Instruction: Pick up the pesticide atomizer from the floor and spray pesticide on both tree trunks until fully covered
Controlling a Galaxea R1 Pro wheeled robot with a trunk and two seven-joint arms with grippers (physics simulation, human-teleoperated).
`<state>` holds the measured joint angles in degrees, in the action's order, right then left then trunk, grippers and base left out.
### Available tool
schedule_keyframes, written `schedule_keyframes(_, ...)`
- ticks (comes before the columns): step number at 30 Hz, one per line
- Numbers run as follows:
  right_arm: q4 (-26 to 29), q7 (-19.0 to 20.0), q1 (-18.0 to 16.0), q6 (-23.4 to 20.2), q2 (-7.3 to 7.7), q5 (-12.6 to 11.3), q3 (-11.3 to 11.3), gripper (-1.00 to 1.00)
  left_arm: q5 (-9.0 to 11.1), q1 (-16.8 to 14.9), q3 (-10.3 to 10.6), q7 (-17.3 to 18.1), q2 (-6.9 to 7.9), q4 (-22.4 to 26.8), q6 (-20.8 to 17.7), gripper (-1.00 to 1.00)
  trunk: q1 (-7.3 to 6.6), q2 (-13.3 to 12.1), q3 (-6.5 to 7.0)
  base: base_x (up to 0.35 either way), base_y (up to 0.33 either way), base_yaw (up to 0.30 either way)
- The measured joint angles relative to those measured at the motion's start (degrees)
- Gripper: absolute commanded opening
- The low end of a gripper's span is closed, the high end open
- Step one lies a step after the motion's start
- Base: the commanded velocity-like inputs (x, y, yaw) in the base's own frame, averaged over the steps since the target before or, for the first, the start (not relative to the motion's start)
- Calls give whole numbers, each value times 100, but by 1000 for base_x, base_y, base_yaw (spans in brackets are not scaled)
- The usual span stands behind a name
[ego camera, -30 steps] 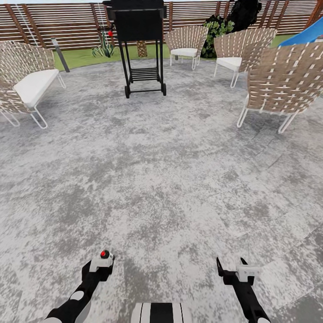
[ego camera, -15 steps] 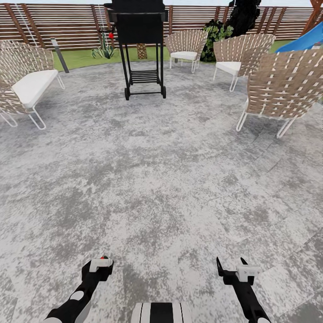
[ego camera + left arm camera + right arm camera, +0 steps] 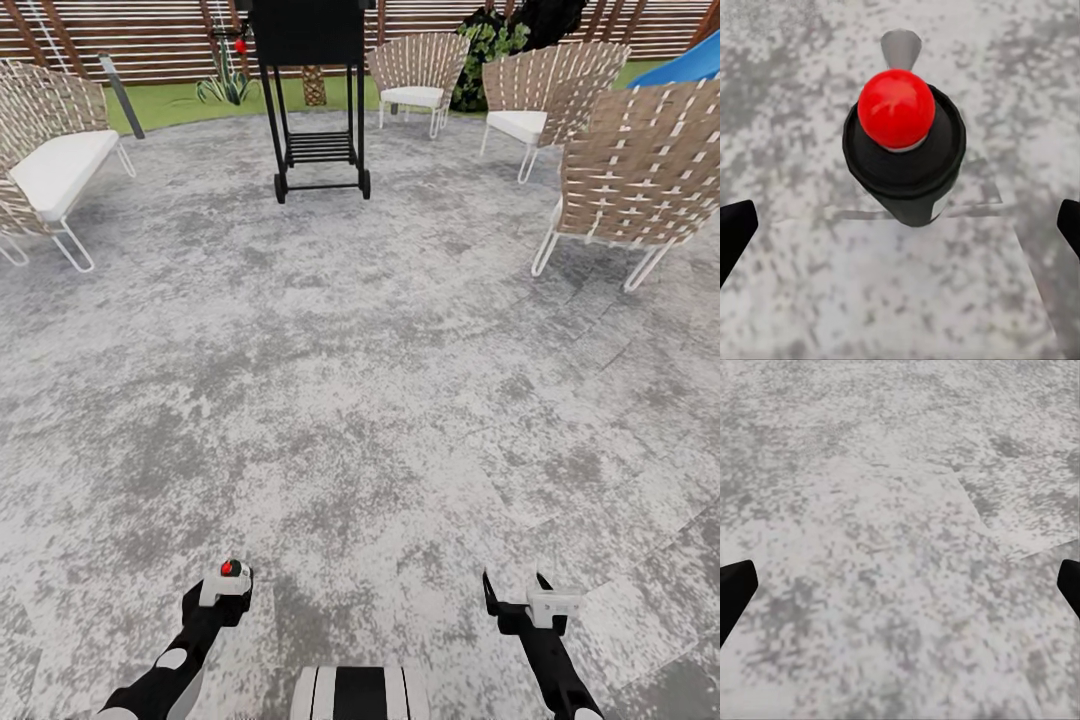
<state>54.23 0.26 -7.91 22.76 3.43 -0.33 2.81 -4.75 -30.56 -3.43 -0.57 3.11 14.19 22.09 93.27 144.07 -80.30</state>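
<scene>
The pesticide atomizer (image 3: 232,568) sits in my left gripper (image 3: 228,582) low at the left of the head view, its bright red tip pointing up. In the left wrist view the atomizer (image 3: 904,142) is a black body with a round red tip, hanging over the paving, and the gripper's black fingertips show at both edges. My right gripper (image 3: 513,588) is open and holds nothing, its two black fingers spread over bare paving. The two thick-trunked trees are partly in view, one behind the grill and one behind the back chairs.
I stand on a round grey mottled patio (image 3: 360,380). A black grill (image 3: 310,100) with a red knob (image 3: 240,45) stands ahead. Woven chairs stand at the left (image 3: 50,160), right (image 3: 640,170) and back (image 3: 415,75). Behind them are lawn (image 3: 170,100) and slat fence (image 3: 150,40).
The whole picture has shifted, so the camera moved; grill and chairs sit a little higher and nearer. Both arms keep their pose. The red tip, half hidden a moment ago, shows fully again.
</scene>
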Motion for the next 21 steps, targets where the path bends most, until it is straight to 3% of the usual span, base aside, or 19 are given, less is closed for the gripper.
schedule_keyframes(21, 0, 0, 0, -3, 0, -1, 0, 100, 0, -2, 0, -3, -3, -1, 0, 100, 0, 0, -8, 44, 0, 0)
